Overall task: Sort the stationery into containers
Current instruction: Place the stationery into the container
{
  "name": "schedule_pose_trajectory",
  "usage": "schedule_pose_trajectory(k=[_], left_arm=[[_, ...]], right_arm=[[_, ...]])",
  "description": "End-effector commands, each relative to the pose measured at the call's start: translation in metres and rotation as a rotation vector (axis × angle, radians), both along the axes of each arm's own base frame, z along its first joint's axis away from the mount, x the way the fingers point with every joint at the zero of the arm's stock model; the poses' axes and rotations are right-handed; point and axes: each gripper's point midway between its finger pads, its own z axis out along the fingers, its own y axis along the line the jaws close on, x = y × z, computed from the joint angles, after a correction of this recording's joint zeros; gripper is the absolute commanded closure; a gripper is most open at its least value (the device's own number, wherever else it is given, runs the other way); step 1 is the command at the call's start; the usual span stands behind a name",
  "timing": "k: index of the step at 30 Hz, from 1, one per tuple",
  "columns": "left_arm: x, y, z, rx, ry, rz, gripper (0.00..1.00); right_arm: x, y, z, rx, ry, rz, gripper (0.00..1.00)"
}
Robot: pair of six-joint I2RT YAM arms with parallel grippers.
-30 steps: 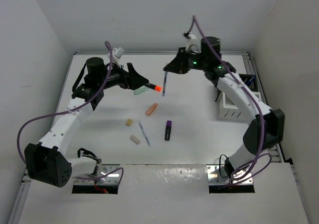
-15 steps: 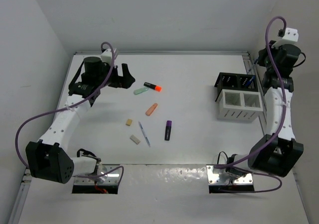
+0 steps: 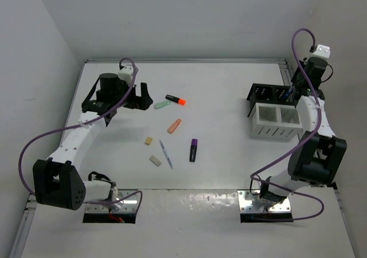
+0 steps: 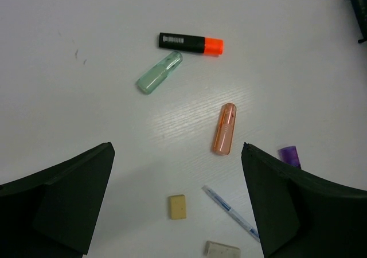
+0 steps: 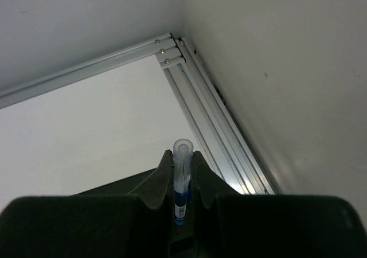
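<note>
Left gripper point(image 4: 177, 147): jaws wide, nothing held, well left of the white box point(image 3: 275, 121). On the bench point(image 3: 229, 137), all left of that box:
- beige eraser point(image 3: 148, 140)
- second eraser point(image 3: 155, 160)
- mint highlighter point(image 3: 162, 104)
- loose blue pen point(image 3: 166, 154)
- orange highlighter point(image 3: 174, 125)
- orange-tipped black highlighter point(image 3: 176, 100)
- purple-black highlighter point(image 3: 194, 149)

Black organiser point(image 3: 269, 93) sits just behind the box. Right gripper point(image 5: 182, 161), behind the box's right end, is clamped narrow on a second blue pen point(image 5: 183, 149).

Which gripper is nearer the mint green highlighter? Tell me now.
Left. The left gripper hovers open just beside the mint green highlighter; the right gripper is far across the table by the black organiser, gripping a blue pen.
</note>
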Motion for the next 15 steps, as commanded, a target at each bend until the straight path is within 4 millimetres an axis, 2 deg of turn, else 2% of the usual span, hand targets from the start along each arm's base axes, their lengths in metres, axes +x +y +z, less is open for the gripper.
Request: schedule_pose_trajectory(k=[1, 2, 3, 5, 6, 7, 9, 12, 13, 15], left_arm=[[0.003, 0.006, -0.005, 0.057, -0.037, -0.018, 0.0], [0.002, 0.005, -0.009, 0.067, -0.033, -0.034, 0.0], [-0.001, 0.001, -0.013, 0.078, -0.03, -0.069, 0.0], [-0.009, -0.008, -0.025, 0.087, 0.009, -0.141, 0.02], [-0.013, -0.014, -0.029, 0.093, 0.021, -0.175, 0.08], [-0.02, -0.023, -0.041, 0.117, 0.056, -0.226, 0.11], [-0.025, -0.027, -0.054, 0.158, 0.093, -0.251, 0.18], [-0.035, -0.039, -0.077, 0.2, 0.17, -0.273, 0.25], [-0.038, -0.041, -0.088, 0.211, 0.206, -0.274, 0.27], [-0.047, -0.05, -0.104, 0.216, 0.267, -0.251, 0.3]], right_arm=[[0.002, -0.008, -0.001, 0.017, -0.021, -0.04, 1.0], [0.003, -0.007, -0.006, 0.022, -0.008, -0.036, 0.95], [0.003, -0.006, -0.019, 0.036, 0.033, -0.032, 0.79], [0.003, 0.0, -0.03, 0.07, 0.071, 0.004, 0.67], [0.004, 0.002, -0.033, 0.082, 0.08, 0.012, 0.62], [0.006, 0.008, -0.034, 0.103, 0.083, 0.034, 0.59], [0.004, 0.014, -0.036, 0.118, 0.1, 0.053, 0.54], [0.003, 0.031, -0.029, 0.139, 0.108, 0.107, 0.53], [0.002, 0.046, -0.022, 0.16, 0.105, 0.168, 0.55], [-0.002, 0.065, -0.016, 0.177, 0.104, 0.231, 0.55]])
